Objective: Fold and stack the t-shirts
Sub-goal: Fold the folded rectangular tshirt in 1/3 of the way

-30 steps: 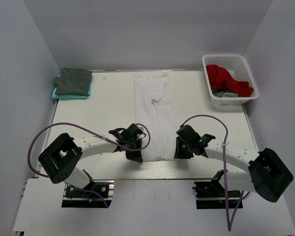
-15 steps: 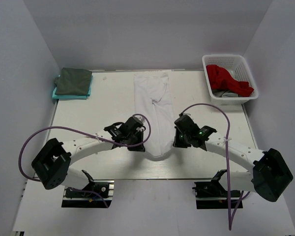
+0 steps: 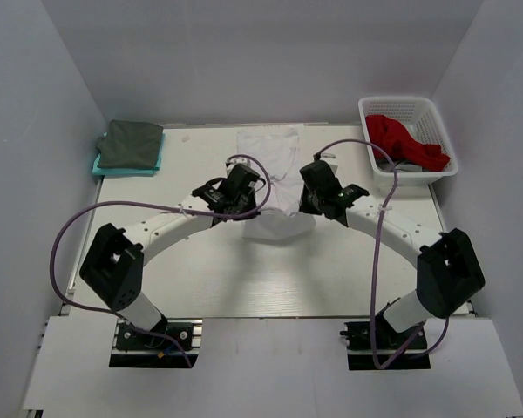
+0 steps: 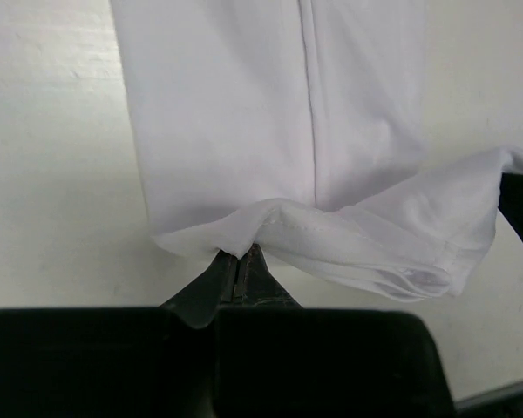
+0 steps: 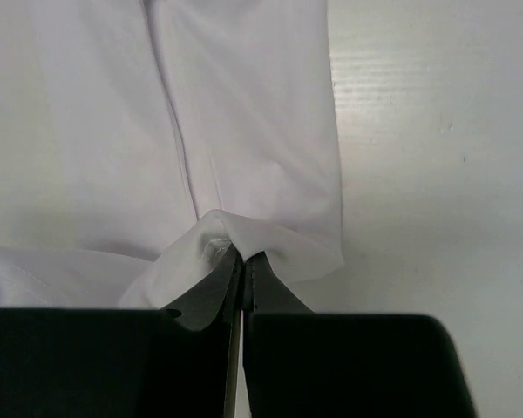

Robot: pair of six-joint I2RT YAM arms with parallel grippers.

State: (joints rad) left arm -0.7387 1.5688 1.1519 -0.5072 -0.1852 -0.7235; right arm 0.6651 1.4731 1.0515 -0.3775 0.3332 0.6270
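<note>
Top external view shows the white t-shirt point(image 3: 271, 152) lying as a narrow strip in the middle of the tabletop point(image 3: 157, 252). Its long axis runs from the near edge toward the far edge, and its far end is close to the far edge. The near end is lifted off the tabletop and hangs between the two arms as a sagging fold.

In the left wrist view the left tool point(image 4: 242, 261) is closed tight on the left corner of this lifted hem, with thin cloth pinched between the jaws. The right tool point(image 5: 242, 259) is closed in the same way on the right corner.

Both tools stand side by side about over the middle of the strip, one at each long edge, so neither arm is nearer. The flat part of the shirt lies ahead of both, toward the far edge.

The step in hand seems to be folding the strip in half. For that, the hem should go straight forward along the long axis and come down on the far end, with both tools level so that the fold does not skew.

A dark grey-green t-shirt point(image 3: 132, 142) lies folded on a teal one point(image 3: 98, 164) at the far left corner. Red cloth point(image 3: 399, 138) sits in a white basket point(image 3: 410, 103) at the far right corner.
</note>
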